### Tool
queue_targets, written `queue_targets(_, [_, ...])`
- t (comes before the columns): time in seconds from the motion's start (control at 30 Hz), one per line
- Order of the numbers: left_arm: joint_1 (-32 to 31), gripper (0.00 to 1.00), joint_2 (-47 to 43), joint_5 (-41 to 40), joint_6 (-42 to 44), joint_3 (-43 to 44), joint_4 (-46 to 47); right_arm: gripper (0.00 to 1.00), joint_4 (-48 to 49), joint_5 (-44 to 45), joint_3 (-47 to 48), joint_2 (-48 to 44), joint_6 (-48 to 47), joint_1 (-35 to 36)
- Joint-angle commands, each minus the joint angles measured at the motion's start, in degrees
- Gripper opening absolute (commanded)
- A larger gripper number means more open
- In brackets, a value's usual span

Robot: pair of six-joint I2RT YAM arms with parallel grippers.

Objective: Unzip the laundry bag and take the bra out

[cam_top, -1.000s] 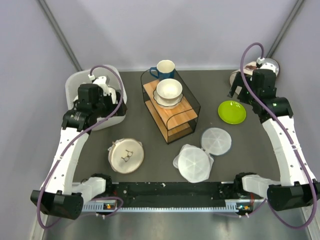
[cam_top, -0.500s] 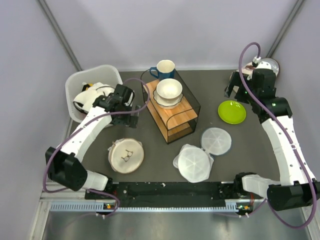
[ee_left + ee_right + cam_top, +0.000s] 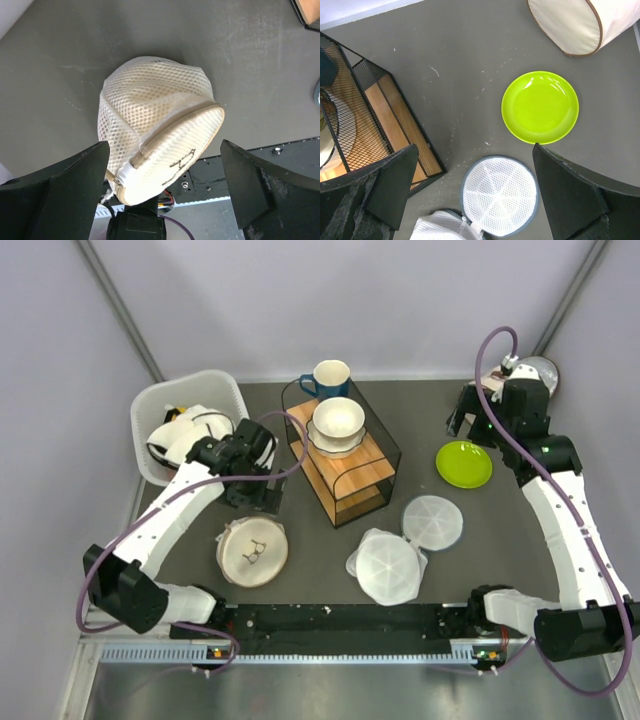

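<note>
Leaving the white plastic basket (image 3: 150,412), the left jaws are arriving, released, above the still-zipped round cream mesh laundry bag (image 3: 159,127); the right jaws are idling, released.

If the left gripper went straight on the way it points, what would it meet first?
Most likely the laundry bag, centred ahead of the open left gripper; how far off is unclear.

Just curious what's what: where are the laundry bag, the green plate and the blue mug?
laundry bag (image 3: 155,100), left wrist view, mesh side.
green plate (image 3: 540,107), right wrist view, its centre.
blue mug (image 3: 331,375), top view, its mouth.
</note>
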Motion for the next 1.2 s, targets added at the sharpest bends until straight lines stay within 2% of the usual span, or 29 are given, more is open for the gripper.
queue_targets(0.0, [-0.4, 0.98, -1.1, 1.8, -0.8, -2.0, -1.4, 0.99, 2.1, -1.2, -0.1, -0.3, 0.7, 0.2])
queue_targets(0.17, [-0.7, 0.96, 1.6, -2.4, -3.1, -3.7, -2.8, 0.99, 2.3, -1.3, -0.9, -0.8, 0.8, 0.2])
queue_targets(0.3, [-1.1, 0.87, 2.6, -1.5, -3.8, -4.9, -2.2, 0.99, 2.5, -0.8, -1.5, -0.8, 0.9, 0.2])
queue_targets(0.4, [-1.1, 0.6, 3.5, -0.2, -4.0, -5.6, -1.5, 0.99, 2.7, -1.0, -1.0, -0.6, 0.9, 0.2])
queue_targets(0.43, [-1.1, 0.31, 3.5, -0.3, -4.1, -5.1, -1.4, 0.99, 2.6, -1.1, -0.9, -0.6, 1.0, 0.2])
queue_targets(0.47, [-1.1, 0.16, 3.5, -0.2, -4.4, -4.9, -1.4, 0.99, 2.7, -1.0, -0.9, -0.7, 0.9, 0.2])
queue_targets(0.5, [-1.1, 0.06, 3.3, -0.1, -4.8, -4.6, -1.2, 0.99, 2.7, -1.0, -0.9, -0.8, 0.9, 0.2])
queue_targets(0.53, [-1.1, 0.0, 3.1, -1.2, -5.2, -3.6, -1.1, 0.99, 2.7, -1.1, -0.9, -0.8, 1.0, 0.1])
queue_targets(0.67, [-0.8, 0.0, -0.1, 0.4, -7.4, 0.7, 0.7, 0.99, 2.7, -1.6, -1.1, -1.2, 0.8, 0.2])
queue_targets(0.77, [0.6, 0.0, -3.0, 6.0, -12.2, 2.9, 6.5, 0.99, 2.9, -1.8, -1.2, -1.5, 0.8, 0.2])
queue_targets(0.8, [1.1, 0.0, -3.8, 7.7, -16.4, 2.6, 8.7, 0.99, 3.0, -1.8, -1.4, -1.6, 0.9, 0.2])
queue_targets(0.87, [2.3, 0.0, -6.2, 10.0, -21.3, 0.4, 16.3, 0.99, 3.1, -1.8, -1.7, -1.7, 1.0, 0.2])
queue_targets(1.0, [2.7, 0.0, -9.8, 8.6, -34.9, -6.1, 26.5, 0.99, 3.3, -2.4, -2.3, -1.6, 0.6, 0.2])
queue_targets(1.1, [4.1, 0.0, -12.6, 5.3, -41.2, -10.7, 29.4, 0.99, 3.4, -2.8, -1.9, -1.3, -0.4, 0.2])
queue_targets(1.13, [4.4, 0.01, -13.2, 3.3, -42.3, -12.4, 29.7, 0.99, 3.4, -2.8, -1.7, -1.3, -0.4, 0.2])
queue_targets(1.17, [4.4, 0.09, -14.3, 2.3, -43.3, -13.0, 29.8, 0.99, 3.4, -3.0, -1.6, -1.2, -0.5, 0.2])
